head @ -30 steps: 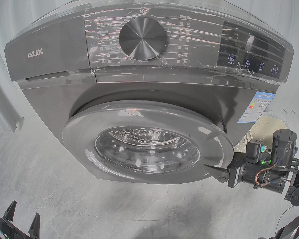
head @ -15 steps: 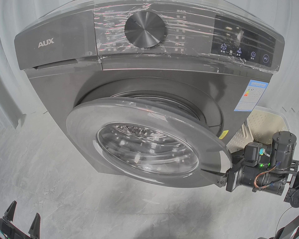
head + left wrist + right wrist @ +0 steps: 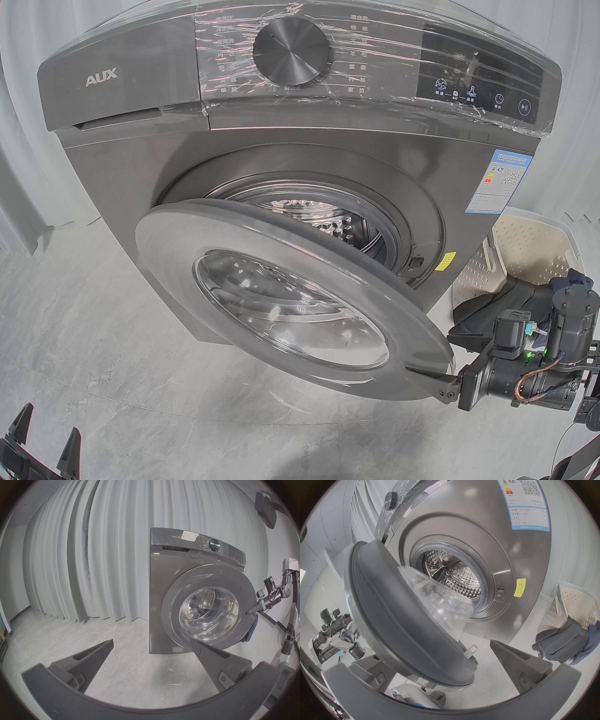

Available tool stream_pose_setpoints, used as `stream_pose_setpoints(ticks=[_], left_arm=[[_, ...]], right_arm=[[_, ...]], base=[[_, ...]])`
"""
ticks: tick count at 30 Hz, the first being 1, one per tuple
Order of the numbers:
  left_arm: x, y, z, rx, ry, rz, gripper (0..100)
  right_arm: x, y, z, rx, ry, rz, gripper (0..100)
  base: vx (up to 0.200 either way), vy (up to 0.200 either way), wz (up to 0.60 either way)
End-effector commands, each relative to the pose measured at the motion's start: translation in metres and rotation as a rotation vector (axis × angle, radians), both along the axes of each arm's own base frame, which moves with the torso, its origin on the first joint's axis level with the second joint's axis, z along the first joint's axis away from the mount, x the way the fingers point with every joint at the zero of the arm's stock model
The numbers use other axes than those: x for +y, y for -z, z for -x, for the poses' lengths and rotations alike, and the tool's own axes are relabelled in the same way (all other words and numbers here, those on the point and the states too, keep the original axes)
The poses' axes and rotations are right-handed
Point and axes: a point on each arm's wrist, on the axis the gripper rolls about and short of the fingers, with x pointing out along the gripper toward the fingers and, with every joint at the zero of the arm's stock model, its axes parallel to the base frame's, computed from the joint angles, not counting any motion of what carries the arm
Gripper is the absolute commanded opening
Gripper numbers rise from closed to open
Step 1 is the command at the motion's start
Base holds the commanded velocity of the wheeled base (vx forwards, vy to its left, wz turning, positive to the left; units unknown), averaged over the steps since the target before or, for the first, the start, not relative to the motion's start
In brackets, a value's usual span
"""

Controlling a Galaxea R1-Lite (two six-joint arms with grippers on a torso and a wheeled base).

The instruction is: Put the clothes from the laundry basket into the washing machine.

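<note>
Pale curtains and grey marbled floor are seen around the washing machine (image 3: 300, 144), whose door (image 3: 187, 250) is seen partly open, with the drum (image 3: 312, 215) exposed. At lower right, the door's rim is straddled by the spread fingers of the right gripper (image 3: 437, 381). Dark clothes (image 3: 500, 300) are heaped in the laundry basket (image 3: 531, 237) at far right. At lower left, the left gripper (image 3: 44, 431) is spread wide, with nothing held.

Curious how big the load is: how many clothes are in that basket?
2: a dark grey garment draped on the laundry basket, a navy garment beside it; more may be hidden.
</note>
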Motion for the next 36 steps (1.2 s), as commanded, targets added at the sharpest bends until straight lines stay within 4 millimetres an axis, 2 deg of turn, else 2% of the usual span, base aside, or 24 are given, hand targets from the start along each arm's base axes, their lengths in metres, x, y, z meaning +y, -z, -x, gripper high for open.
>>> stream_pose_setpoints(ticks=[1, 4, 13, 22, 28, 36], left_arm=[[0.000, 0.005, 0.000, 0.002, 0.000, -0.001, 100], [0.000, 0.005, 0.000, 0.002, 0.000, -0.001, 100], [0.000, 0.005, 0.000, 0.002, 0.000, -0.001, 100], [0.000, 0.005, 0.000, 0.002, 0.000, -0.001, 100], [0.000, 0.005, 0.000, 0.002, 0.000, -0.003, 100], [0.000, 0.005, 0.000, 0.002, 0.000, -0.003, 100]], right_arm=[[-0.002, -0.002, 0.000, -0.009, 0.008, -0.006, 100], [-0.001, -0.003, -0.001, -0.012, 0.008, -0.007, 100], [-0.002, 0.000, 0.001, -0.001, 0.008, 0.002, 100], [-0.002, 0.005, 0.006, 0.018, -0.012, 0.016, 100], [-0.006, 0.010, 0.019, 0.029, -0.038, 0.025, 100], [-0.004, 0.003, 0.011, 0.006, -0.014, 0.009, 100]], base=[[0.000, 0.200, 0.00], [0.000, 0.200, 0.00], [0.000, 0.000, 0.00], [-0.200, 0.000, 0.00], [0.000, 0.000, 0.00], [0.000, 0.000, 0.00]])
